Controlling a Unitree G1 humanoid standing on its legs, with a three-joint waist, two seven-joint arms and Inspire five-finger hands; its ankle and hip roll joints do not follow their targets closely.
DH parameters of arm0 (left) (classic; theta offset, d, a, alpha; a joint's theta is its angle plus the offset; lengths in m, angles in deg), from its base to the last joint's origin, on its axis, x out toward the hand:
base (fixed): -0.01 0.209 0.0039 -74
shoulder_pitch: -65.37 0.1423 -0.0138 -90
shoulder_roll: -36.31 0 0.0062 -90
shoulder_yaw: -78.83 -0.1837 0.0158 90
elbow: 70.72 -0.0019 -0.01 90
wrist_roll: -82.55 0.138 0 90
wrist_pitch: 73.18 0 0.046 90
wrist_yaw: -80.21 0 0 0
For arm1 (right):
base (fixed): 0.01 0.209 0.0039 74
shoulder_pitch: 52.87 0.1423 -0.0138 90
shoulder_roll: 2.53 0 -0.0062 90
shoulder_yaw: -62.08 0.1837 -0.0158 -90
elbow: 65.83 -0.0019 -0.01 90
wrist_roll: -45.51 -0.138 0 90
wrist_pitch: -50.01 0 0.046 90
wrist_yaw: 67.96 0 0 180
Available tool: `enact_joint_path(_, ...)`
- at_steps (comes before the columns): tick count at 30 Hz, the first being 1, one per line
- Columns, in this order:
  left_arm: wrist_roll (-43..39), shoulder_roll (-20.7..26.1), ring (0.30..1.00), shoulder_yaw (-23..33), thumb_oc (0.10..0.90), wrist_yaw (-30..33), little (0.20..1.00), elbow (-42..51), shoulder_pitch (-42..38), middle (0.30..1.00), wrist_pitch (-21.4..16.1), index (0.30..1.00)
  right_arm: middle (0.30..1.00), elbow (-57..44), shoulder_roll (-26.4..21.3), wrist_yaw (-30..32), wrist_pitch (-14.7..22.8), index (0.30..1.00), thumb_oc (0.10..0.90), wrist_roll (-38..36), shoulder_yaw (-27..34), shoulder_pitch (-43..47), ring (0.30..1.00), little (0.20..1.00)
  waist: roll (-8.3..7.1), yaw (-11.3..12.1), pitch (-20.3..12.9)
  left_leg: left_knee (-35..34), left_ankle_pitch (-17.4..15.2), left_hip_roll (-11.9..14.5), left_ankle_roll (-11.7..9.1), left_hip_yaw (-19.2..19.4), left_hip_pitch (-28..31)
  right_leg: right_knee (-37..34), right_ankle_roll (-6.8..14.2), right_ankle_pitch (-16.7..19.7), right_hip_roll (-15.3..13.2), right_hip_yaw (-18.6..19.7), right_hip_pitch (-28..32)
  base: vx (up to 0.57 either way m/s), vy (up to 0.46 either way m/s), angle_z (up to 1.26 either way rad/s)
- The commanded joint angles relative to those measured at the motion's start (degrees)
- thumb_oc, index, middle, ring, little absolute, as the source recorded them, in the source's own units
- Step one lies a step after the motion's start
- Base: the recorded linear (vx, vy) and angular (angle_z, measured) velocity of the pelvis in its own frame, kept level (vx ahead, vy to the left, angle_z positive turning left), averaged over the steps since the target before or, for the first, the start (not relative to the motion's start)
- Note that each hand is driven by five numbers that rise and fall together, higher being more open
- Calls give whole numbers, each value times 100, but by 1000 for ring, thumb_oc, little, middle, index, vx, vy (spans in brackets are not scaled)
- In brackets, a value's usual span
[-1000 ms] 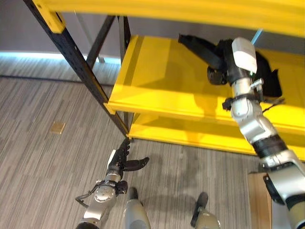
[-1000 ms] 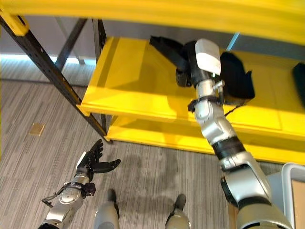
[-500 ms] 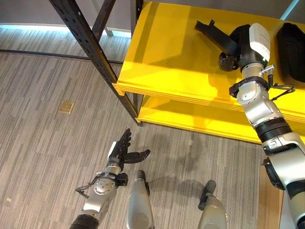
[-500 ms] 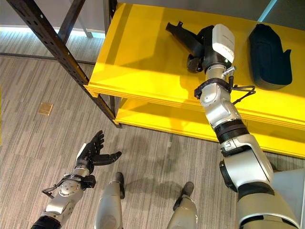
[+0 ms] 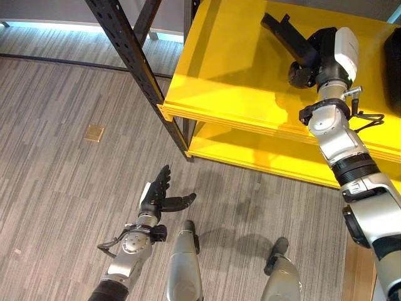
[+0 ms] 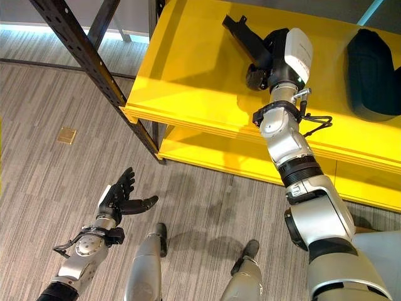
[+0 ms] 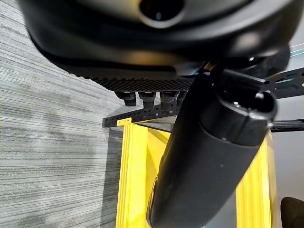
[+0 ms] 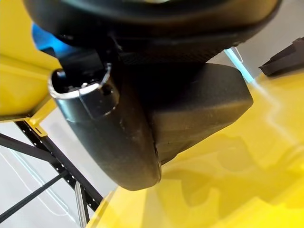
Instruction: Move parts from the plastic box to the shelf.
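While the right robot hand (image 6: pixel 268 59) reaches over the yellow shelf (image 6: pixel 188 81), its fingers curl round a long black part (image 6: pixel 245 37), which slants away from the hand with its far end low over the shelf board. Whether that end already touches the board cannot be told. The right wrist view shows the thumb pressed against the dark body of the part, with the yellow board just beyond.

To finish this step well, the robot would probably lower the part until it lies flat on the board, well back from the front edge, then release it and draw the hand straight away so nothing catches and drags it. Another black part (image 6: pixel 374 72) lies further right on the same shelf, well apart, so there is room to set this one down.

The right arm stretches up and forward from the lower right, nearly straight. The left robot hand (image 5: pixel 156 199) hangs low over the grey floor (image 5: pixel 62 188), empty, with its fingers straight and thumb held out.
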Motion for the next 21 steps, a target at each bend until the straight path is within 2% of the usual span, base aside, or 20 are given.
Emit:
enact_joint_path(1, -34, 373, 1000, -159, 900, 109, 1000, 572, -79, 1000, -628, 1000, 300, -220, -166, 658, 368, 300, 400, 74, 309, 1209, 300, 300, -84, 41, -465, -108, 379, 42, -29, -20, -133, 987, 63, -696, -74, 235, 395, 0, 0, 0)
enact_joint_path(14, -58, 427, 1000, -235, 900, 90, 1000, 629, -87, 1000, -703, 1000, 300, 229, -612, 1265, 126, 300, 400, 703, 334, 1268, 300, 300, 21, -55, -429, 23, 293, 49, -37, -14, -273, 1082, 69, -723, -64, 315, 225, 3, 6, 0)
enact_joint_path(18, -5, 461, 1000, -279, 900, 121, 1000, 610, -142, 1000, -730, 1000, 300, 297, -682, 1477, -53, 300, 400, 1174, 289, 1192, 300, 300, 86, -54, -408, 54, 299, 24, -25, -23, -333, 1082, 75, -727, -63, 317, 204, 0, 0, 0)
enact_joint_path(21, 49, 438, 1000, -252, 900, 140, 1000, 595, -158, 1000, -726, 1000, 300, -66, -749, 1627, -249, 300, 400, 1641, 453, 918, 300, 300, 121, -80, -416, 80, 297, 6, -15, -39, -399, 1127, 69, -746, -60, 318, 157, 0, 0, 0)
